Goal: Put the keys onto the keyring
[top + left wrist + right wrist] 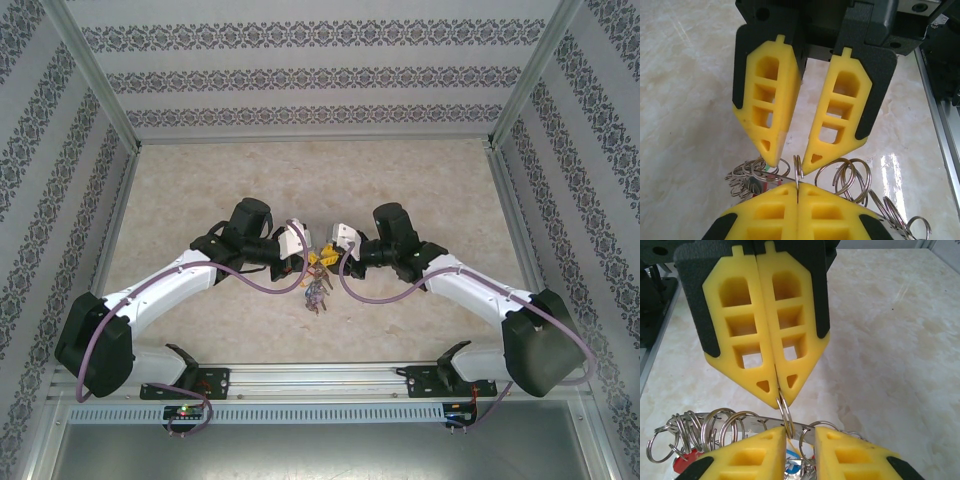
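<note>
Keyring [754, 416] and its tagged keys [317, 295] sit just below the left jaws, which are closed on one small ring [785, 415], with the right jaws slightly apart beside them; a sideways tug could slip that thin ring free.

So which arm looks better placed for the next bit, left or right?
Probably the right. The left pincer is shut on a small ring, so it is busy holding. The right pincer stands open, its tips close by that ring, free to work on it.
</note>
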Controlling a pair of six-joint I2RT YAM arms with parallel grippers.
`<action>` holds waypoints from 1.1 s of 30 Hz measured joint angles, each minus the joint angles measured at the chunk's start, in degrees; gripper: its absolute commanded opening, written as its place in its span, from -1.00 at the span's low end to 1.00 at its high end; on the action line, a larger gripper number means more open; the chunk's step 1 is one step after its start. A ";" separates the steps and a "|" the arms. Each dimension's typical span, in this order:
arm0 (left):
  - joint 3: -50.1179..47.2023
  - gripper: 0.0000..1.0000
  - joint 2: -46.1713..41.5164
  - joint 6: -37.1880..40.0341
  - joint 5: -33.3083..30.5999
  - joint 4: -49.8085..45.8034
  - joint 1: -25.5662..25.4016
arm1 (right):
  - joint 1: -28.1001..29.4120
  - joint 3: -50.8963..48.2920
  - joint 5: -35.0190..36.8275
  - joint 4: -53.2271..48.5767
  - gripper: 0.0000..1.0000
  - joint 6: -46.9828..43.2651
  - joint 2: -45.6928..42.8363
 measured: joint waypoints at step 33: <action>-0.02 -0.54 2.69 -0.42 3.78 2.49 0.00 | -2.78 0.79 -6.69 -1.86 -1.00 -0.90 0.42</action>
